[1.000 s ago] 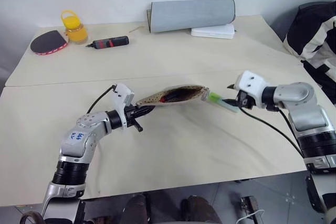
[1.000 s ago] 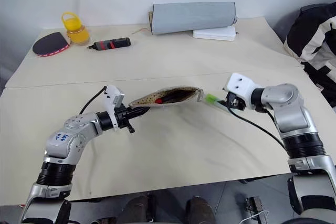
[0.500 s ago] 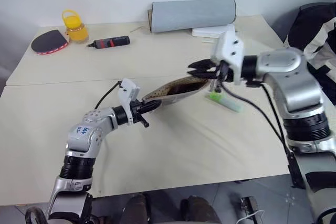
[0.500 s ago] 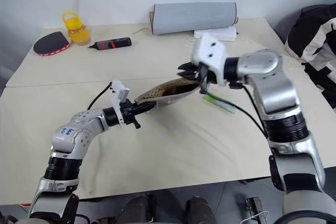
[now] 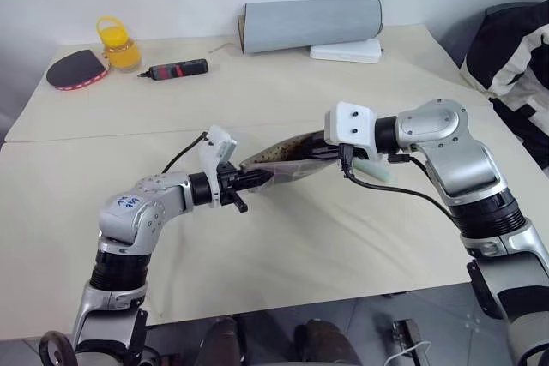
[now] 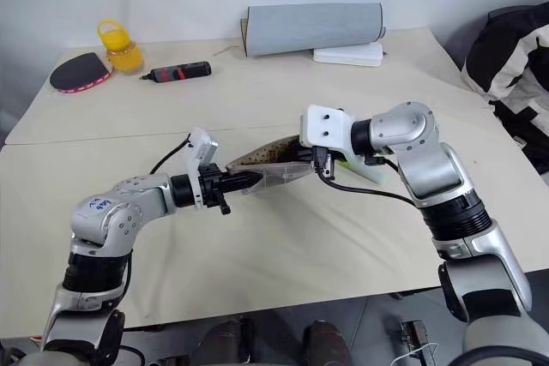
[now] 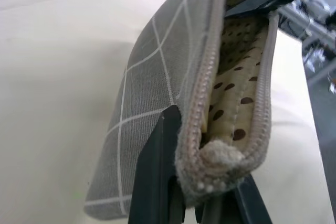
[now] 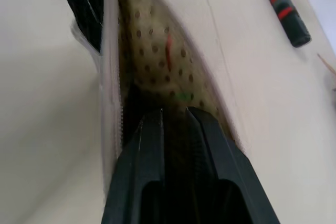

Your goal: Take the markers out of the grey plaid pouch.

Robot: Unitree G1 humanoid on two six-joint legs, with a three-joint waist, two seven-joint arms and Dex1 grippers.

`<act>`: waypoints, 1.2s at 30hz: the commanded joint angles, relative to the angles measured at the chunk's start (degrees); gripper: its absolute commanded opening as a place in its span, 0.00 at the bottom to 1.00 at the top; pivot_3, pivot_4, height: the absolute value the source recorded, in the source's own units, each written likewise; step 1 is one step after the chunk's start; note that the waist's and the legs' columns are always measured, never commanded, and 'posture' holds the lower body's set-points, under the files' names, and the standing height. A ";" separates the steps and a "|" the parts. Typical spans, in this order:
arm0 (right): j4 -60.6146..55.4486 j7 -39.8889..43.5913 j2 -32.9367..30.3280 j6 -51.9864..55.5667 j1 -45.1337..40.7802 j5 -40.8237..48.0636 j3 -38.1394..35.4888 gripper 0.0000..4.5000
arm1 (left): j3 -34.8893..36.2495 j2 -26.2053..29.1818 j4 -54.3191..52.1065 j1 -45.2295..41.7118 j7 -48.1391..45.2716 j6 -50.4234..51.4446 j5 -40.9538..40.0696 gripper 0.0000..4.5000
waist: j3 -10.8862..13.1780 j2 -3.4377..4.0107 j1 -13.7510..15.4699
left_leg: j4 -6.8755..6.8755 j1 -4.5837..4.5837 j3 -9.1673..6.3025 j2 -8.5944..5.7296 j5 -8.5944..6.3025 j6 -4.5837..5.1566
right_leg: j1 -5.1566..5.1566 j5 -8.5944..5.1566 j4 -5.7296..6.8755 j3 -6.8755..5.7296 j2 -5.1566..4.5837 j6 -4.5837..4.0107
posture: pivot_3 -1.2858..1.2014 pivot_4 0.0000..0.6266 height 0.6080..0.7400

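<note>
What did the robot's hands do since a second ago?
The right gripper let go of the pale green marker, leaving it on the table beside the pouch, then swung over and pushed its fingers into the grey plaid pouch, nearly closed. The left gripper stayed shut on the pouch's end, holding it up.

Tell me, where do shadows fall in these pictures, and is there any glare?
Left eye view: soft, even light, with faint shadows on the table under the grey plaid pouch and no glare. Right wrist view: the pouch's inside is dim around the right gripper. Left wrist view: the pouch's plaid side is brightly lit.
</note>
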 commanded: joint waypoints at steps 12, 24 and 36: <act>5.39 3.93 -0.42 -10.11 -1.04 -9.26 6.96 0.16 | -1.75 0.96 -2.44 -0.69 -3.20 0.72 -2.74 0.00 | 0.04 -0.06 -0.01 | 0.07 0.01 0.01 -0.01 -0.01 -0.02 | 0.03 0.00 -0.18 0.02 0.00 0.00 | 0.52 0.24 1.00; 13.56 2.13 4.83 -15.47 -4.63 -15.30 9.16 0.38 | -0.49 -1.28 4.55 1.57 -3.61 -0.80 -2.30 0.00 | 0.04 -0.06 0.06 | 0.26 0.01 -0.06 -0.02 -0.01 -0.02 | 0.04 0.00 -0.08 -0.02 -0.03 0.00 | 0.52 0.24 1.00; 22.71 -1.89 8.41 -20.95 -6.57 -21.89 12.08 0.44 | 0.56 -2.09 6.99 2.39 -3.51 -1.29 -2.51 0.00 | 0.03 -0.06 -0.16 | 0.25 0.03 -0.05 0.00 -0.01 -0.02 | 0.04 0.00 -0.04 -0.03 -0.01 0.00 | 0.52 0.24 1.00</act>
